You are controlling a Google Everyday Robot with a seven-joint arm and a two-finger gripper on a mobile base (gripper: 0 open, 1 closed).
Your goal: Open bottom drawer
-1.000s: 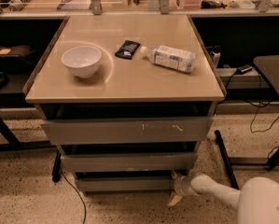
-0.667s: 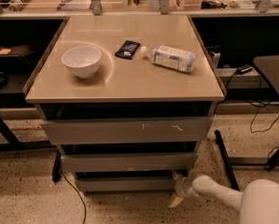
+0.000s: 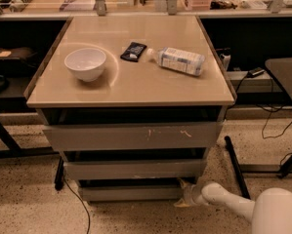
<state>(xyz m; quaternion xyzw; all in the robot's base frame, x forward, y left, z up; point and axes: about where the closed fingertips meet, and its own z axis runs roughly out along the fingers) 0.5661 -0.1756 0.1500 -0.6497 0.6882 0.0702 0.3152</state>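
The bottom drawer (image 3: 131,193) is the slimmest grey front, lowest of three under the beige table top, just above the speckled floor. Above it are the medium plain front (image 3: 133,169) and the widest front (image 3: 133,136) with pale scratch marks. My gripper (image 3: 187,195) is at the bottom drawer's right end, low near the floor, on the end of my white arm (image 3: 243,207) that comes in from the lower right. The fingertips are against the drawer's right corner.
On the table top (image 3: 131,89) stand a white bowl (image 3: 85,64), a dark packet (image 3: 134,51) and a plastic bottle (image 3: 177,60) lying on its side. A black cable (image 3: 74,199) runs on the floor at left. Black desk legs (image 3: 236,167) stand at right.
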